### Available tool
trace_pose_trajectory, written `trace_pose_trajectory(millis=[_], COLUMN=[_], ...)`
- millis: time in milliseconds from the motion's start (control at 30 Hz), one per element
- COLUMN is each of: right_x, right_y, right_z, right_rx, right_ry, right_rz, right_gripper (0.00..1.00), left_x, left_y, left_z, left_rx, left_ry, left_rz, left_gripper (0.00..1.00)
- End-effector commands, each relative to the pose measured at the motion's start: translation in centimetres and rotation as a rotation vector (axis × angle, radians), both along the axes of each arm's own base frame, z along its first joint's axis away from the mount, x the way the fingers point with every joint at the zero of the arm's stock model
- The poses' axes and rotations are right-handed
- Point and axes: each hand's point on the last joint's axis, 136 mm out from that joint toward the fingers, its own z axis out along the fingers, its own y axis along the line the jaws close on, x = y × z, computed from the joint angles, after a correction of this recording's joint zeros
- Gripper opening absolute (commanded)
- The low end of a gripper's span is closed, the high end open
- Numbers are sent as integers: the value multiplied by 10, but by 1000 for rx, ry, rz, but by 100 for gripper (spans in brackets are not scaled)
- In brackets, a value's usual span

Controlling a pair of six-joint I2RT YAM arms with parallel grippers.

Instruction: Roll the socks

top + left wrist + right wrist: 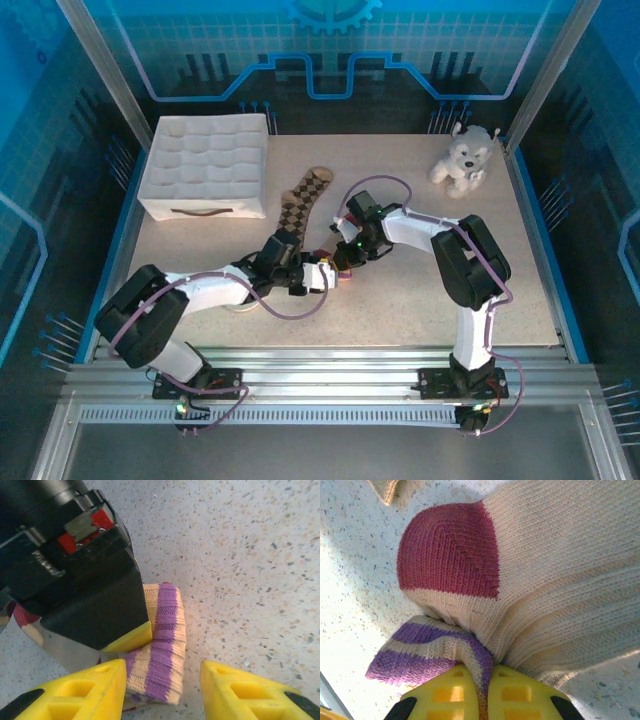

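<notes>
The left gripper (162,685) stands spread beside the striped cuff of the tan sock (560,580), in the middle of the surface (420,295), and the right gripper (487,690) pinches that cuff. Rolling this sock seems to be the step in hand. The next move probably calls for a tight turn of the cuff, while the argyle sock (303,195) lies farther back.

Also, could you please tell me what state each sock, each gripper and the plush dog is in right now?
Tan sock: partly folded, not rolled, striped cuff pinched.
Argyle sock: lying flat, unrolled.
Right gripper: fingers shut on the tan sock's cuff.
Left gripper: fingers open, the tan sock's striped cuff between them.
Dog: sitting upright at the far right corner.
</notes>
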Motion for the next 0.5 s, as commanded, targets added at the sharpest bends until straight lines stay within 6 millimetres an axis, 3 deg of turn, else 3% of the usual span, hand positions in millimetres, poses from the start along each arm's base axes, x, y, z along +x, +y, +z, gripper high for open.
trace_pose_trajectory(millis=[0, 467], right_x=[-28, -28], right_y=[-36, -38], right_z=[-36, -34], right_rx=[-168, -133], right_ry=[138, 192], right_rz=[1, -2], right_gripper=[4, 5], left_x=[11, 14], left_y=[-7, -4], left_z=[0, -38], left_rx=[45, 143], left_ry=[-69, -31], left_rz=[-34, -61], left_gripper=[42, 40])
